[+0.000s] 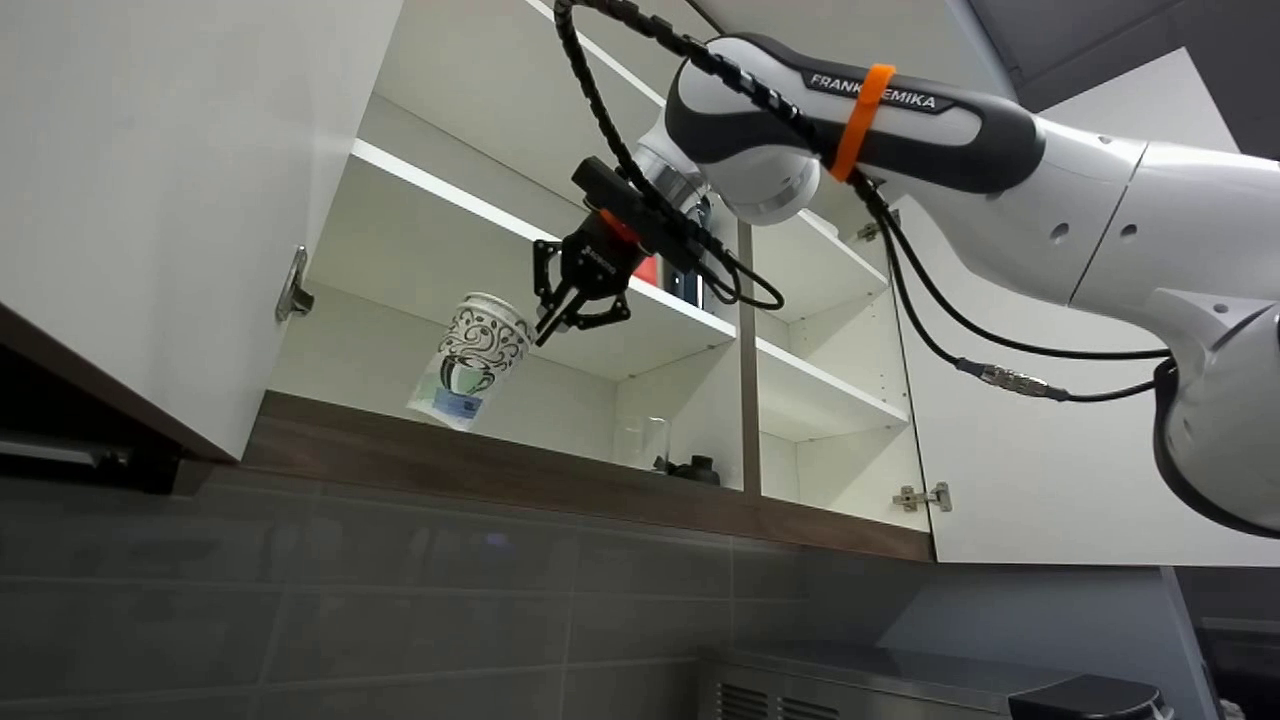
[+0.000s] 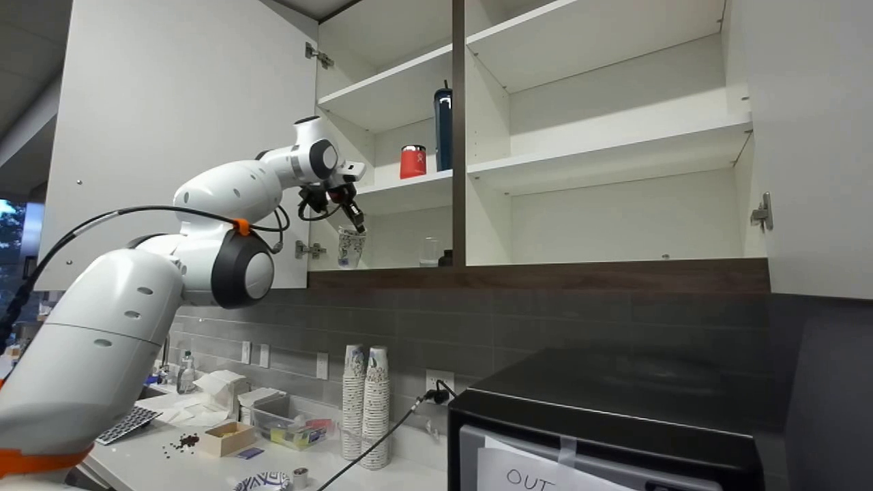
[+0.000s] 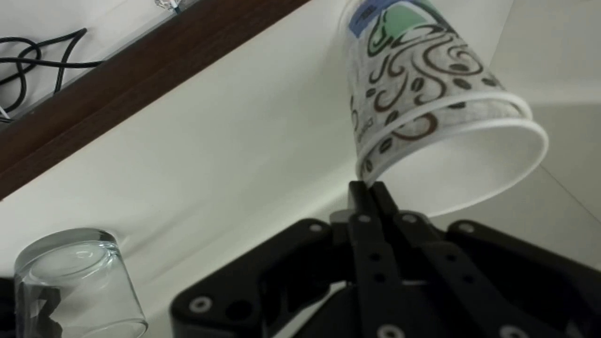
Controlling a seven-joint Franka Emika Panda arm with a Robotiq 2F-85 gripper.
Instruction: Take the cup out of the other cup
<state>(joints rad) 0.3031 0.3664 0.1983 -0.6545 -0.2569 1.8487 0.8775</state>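
Two white patterned paper cups are nested at the cabinet's bottom shelf. The cup [image 3: 469, 169] is the inner one; its white rim and inside stick out of the other cup [image 3: 413, 70], which has a brown swirl and green pattern. The other cup also shows in both exterior views [image 1: 470, 360] [image 2: 350, 249]. The pair looks tilted in an exterior view. I cannot tell if its base touches the shelf. My gripper [image 3: 368, 188] is shut on the inner cup's rim, one finger inside and one outside. It comes down from above in both exterior views [image 1: 552, 318] [image 2: 361, 227].
A clear glass [image 3: 80, 281] and a small dark object [image 1: 697, 470] stand on the same shelf. A red cup [image 2: 412, 161] and dark tall bottle [image 2: 443, 129] stand one shelf up. A cabinet post [image 2: 458, 136] and open doors [image 2: 191, 136] flank the arm.
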